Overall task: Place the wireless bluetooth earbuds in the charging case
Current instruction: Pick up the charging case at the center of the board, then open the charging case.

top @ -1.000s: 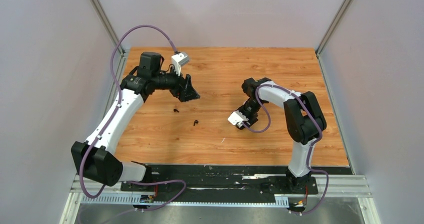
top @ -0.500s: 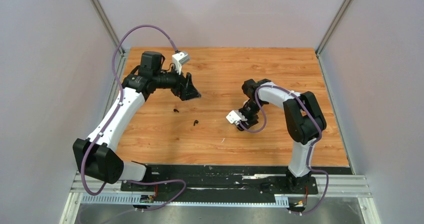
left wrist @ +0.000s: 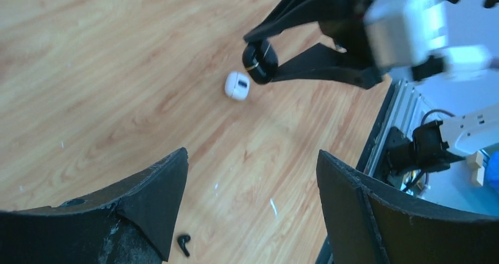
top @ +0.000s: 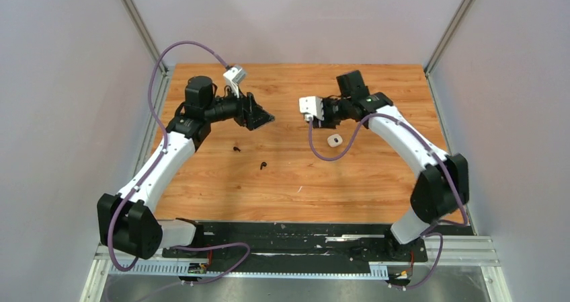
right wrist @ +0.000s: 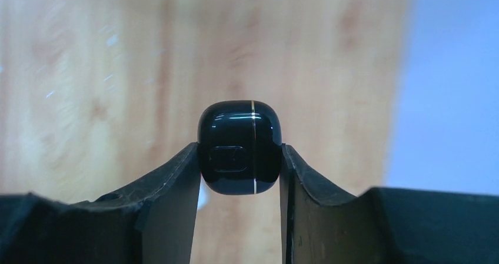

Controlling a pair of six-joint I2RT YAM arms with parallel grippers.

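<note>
My right gripper (right wrist: 240, 158) is shut on a glossy black charging case (right wrist: 239, 147), closed, held above the table; the case also shows in the left wrist view (left wrist: 259, 63). A closed white charging case (top: 334, 140) lies on the wood below it and shows in the left wrist view (left wrist: 237, 86). Two black earbuds (top: 236, 148) (top: 262, 165) lie left of centre; one shows by my left finger (left wrist: 184, 244). My left gripper (top: 263, 119) is open and empty, raised behind them. A tiny white sliver (top: 300, 190) lies near the front; I cannot tell if it is an earbud.
The wooden table (top: 376, 194) is enclosed by grey walls with metal posts at the back corners. The black base rail (top: 302, 238) runs along the near edge. A purple cable (top: 322, 155) hangs from my right wrist over the table.
My right arm has lifted from the table's middle and swung to the back with the black case, uncovering the white case. My left gripper has risen slightly toward the back.
</note>
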